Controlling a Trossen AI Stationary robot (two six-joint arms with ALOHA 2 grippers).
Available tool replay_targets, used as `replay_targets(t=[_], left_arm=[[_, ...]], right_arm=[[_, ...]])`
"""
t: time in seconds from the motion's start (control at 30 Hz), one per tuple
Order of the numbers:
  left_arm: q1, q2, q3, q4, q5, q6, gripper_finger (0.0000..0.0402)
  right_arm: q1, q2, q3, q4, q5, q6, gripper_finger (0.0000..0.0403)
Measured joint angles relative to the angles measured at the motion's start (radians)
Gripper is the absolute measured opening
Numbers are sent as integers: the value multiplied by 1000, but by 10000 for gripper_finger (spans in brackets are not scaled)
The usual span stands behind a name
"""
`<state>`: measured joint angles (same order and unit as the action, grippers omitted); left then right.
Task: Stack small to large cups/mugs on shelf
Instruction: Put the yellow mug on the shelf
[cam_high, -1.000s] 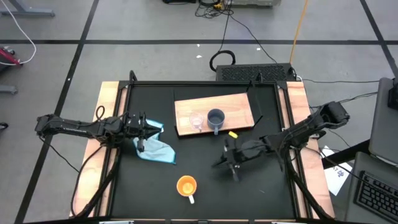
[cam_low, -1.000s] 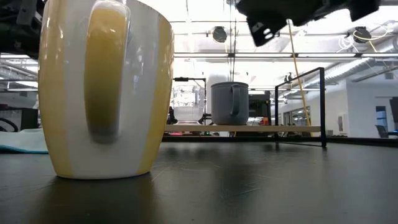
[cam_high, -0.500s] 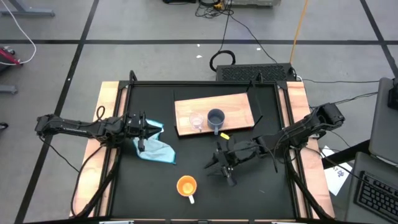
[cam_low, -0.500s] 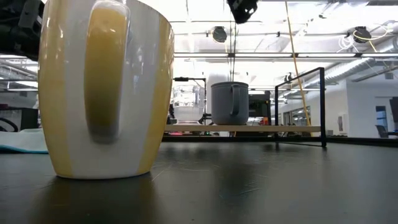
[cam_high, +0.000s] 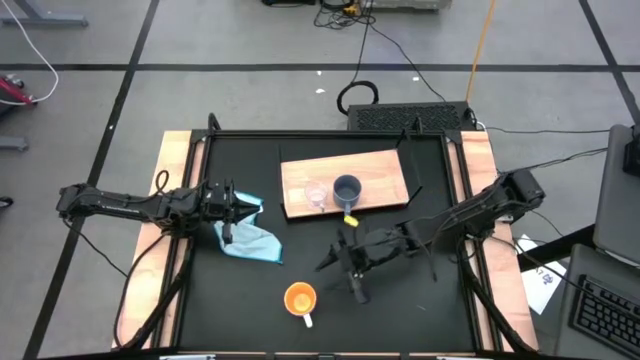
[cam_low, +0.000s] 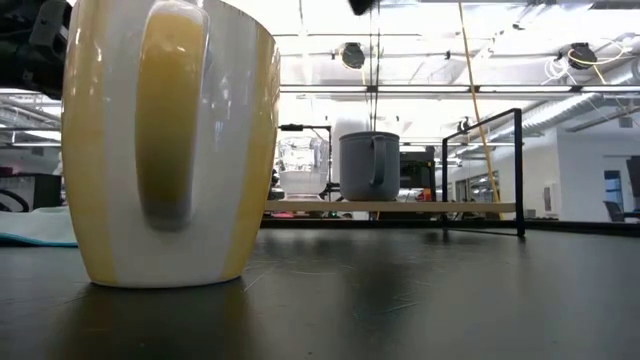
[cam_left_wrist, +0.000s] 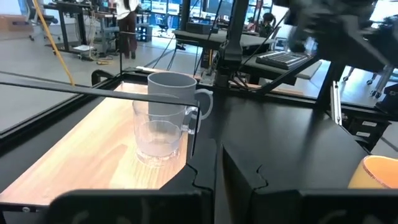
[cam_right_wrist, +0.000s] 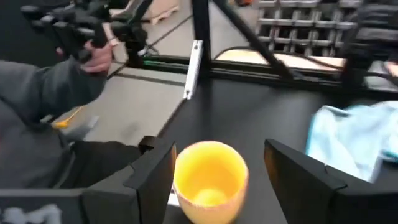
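Orange mug (cam_right_wrist: 209, 180) sits ahead of right gripper's (cam_right_wrist: 217, 171) spread fingers (cam_right_wrist: 152, 177).

Glass cup (cam_high: 316, 195) beside mug (cam_high: 347, 189) on shelf (cam_high: 385, 176); another mug (cam_high: 299, 298) apart.

Off-task clutter around your bench (cam_high: 400, 310)

On the black bench you have a light blue cloth (cam_high: 250, 238) crumpled near its left edge and a thin black frame (cam_low: 483, 172) standing upright by the back right. Past the far edge, a dark grille box (cam_high: 408, 117) sits on the floor with a looped black cable (cam_high: 357, 95), and a person's hand (cam_right_wrist: 97, 55) shows in the right wrist view.
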<state>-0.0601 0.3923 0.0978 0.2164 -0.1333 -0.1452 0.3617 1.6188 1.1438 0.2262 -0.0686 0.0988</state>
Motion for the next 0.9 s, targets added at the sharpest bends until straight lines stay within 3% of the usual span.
replay_targets(t=[0.1,0.33,0.73,0.9], left_arm=[[0,2,0,-6,0,-1,24],[-1,9,0,-17,0,-16,24],[-1,27,0,-72,0,-22,24],[-1,27,0,-71,0,-22,24]], right_arm=[[3,73,58,-56,-45,-13,235],[4,211,207,-224,-37,-69,232],[-40,319,440,-442,-38,-91,231],[-70,352,457,-470,-41,-88,231]])
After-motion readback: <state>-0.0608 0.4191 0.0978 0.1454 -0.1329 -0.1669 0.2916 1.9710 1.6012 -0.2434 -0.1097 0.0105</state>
